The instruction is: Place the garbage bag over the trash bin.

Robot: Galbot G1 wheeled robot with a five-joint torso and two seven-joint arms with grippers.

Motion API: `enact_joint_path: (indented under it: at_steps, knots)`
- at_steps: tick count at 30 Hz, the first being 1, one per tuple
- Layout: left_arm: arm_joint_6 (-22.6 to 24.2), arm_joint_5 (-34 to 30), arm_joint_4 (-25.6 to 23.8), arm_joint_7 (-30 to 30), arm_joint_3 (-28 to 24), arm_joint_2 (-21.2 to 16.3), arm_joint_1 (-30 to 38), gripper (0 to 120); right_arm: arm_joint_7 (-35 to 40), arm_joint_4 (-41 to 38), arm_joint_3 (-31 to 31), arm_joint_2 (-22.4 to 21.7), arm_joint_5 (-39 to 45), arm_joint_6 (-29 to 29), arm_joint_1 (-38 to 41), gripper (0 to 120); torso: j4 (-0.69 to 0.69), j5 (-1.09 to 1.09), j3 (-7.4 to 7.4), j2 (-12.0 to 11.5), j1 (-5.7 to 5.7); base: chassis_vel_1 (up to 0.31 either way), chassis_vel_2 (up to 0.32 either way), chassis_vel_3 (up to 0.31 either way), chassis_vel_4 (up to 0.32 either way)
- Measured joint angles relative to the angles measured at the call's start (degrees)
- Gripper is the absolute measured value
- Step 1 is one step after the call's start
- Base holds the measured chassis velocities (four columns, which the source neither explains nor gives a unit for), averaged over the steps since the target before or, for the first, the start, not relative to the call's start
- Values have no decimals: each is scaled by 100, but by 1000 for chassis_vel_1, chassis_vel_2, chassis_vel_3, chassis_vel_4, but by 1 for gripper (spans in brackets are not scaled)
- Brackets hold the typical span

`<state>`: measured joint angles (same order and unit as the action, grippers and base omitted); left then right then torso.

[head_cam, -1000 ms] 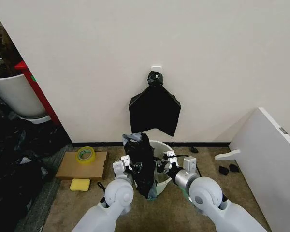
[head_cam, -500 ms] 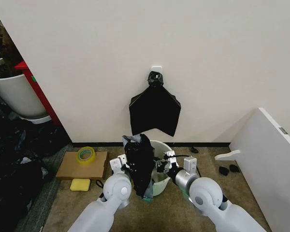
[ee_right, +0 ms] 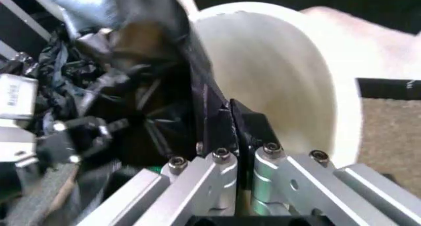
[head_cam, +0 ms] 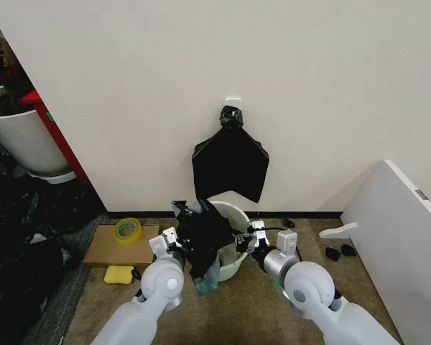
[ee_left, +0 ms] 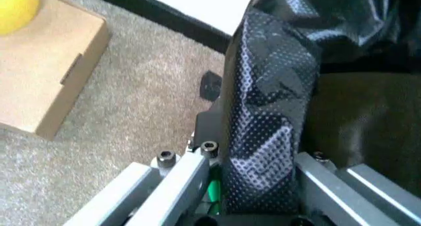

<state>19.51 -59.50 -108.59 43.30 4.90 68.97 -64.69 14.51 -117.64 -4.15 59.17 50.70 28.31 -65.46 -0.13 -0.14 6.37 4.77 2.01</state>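
1. The garbage bag (head_cam: 202, 233) is bunched up over the left side of the trash bin (head_cam: 230, 215), draped down its outer wall toward the carpet (head_cam: 244, 316), with the bin's right rim still bare.
2. The left gripper (head_cam: 178, 243) is at the bag's left side; in the left wrist view its jaws are shut with a thin layer of the garbage bag (ee_left: 263, 132) gripped between them.
3. The right gripper (head_cam: 246, 238) is at the bin's right side; in the right wrist view its jaws are pressed narrow together on a thin edge of the garbage bag (ee_right: 197, 97), just beside the trash bin (ee_right: 276, 83).
4. To the left on the carpet lies a flat cardboard box (head_cam: 122, 246) with a roll of yellow tape (head_cam: 127, 230) on it.
5. On the wall (head_cam: 201, 65) behind the bin hangs a flat black bag bundle (head_cam: 230, 162).
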Motion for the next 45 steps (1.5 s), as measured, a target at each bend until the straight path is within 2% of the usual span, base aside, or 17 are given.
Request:
enact_joint_path:
  at_steps: [7, 14, 22, 26, 28, 29, 32, 33, 36, 38, 42, 43, 45]
  knots:
    - [-48, -2, -132, -42, 72, -43, -134, 1, 30, -96, -222, -165, 0, 6, -92, 0, 0, 0, 0, 0, 0, 0, 0, 0, 0]
    - [-77, 44, -446, -82, 152, -140, -597, 1, 14, -223, -454, -551, 46, 10, -199, 0, 1, -1, -1, 0, 0, 0, 0, 0, 0]
    - [-87, 139, -613, -125, 179, -155, -845, 1, -17, -330, -465, -757, 68, 33, -239, 0, 0, -1, -1, 0, 0, 0, 0, 0, 0]
    - [-91, 299, -702, -206, 188, -164, -970, 1, -221, -413, -386, -801, -217, 17, -296, 1, 0, 0, -1, 0, 0, 0, 0, 0, 0]
    - [-108, 482, -794, -291, 204, -181, -1067, 1, -468, -512, -307, -852, -652, -72, -348, 8, 2, 0, -1, 0, -1, 0, 0, 0, 0]
    - [-108, 482, -794, -291, 204, -181, -1067, 1, -468, -512, -307, -852, -652, -72, -348, 8, 2, 0, -1, 0, -1, 0, 0, 0, 0]
    - [-108, 580, -877, -354, 206, -243, -1096, 1, -639, -713, -315, -943, -1046, -177, -495, 22, 0, -2, -1, 0, -1, 0, 0, 0, 0]
    - [-108, 580, -877, -354, 206, -243, -1096, 1, -639, -713, -315, -943, -1046, -177, -495, 22, 0, -2, -1, 0, -1, 0, 0, 0, 0]
    - [-126, 657, -962, -410, 219, -361, -1085, 1, -688, -951, -447, -1097, -1422, -173, -669, 37, 1, -1, -1, 0, -1, 0, 0, 0, 0]
    - [-126, 660, -990, -414, 224, -397, -1076, 1, -692, -1017, -497, -1159, -1547, -132, -731, 40, 1, -1, -1, 0, -1, 0, 0, 0, 0]
    - [-116, 661, -1051, -420, 242, -489, -1041, 1, -782, -1213, -641, -1346, -1876, -121, -966, 55, 0, 0, -1, 0, -1, 0, 0, 0, 0]
    - [-116, 661, -1051, -420, 242, -489, -1041, 1, -782, -1213, -641, -1346, -1876, -121, -966, 55, 0, 0, -1, 0, -1, 0, 0, 0, 0]
    - [-97, 655, -1080, -420, 246, -541, -1014, 1, -877, -1332, -717, -1431, -2084, -160, -1105, 65, 0, -1, -1, 0, -1, 0, 0, 0, 0]
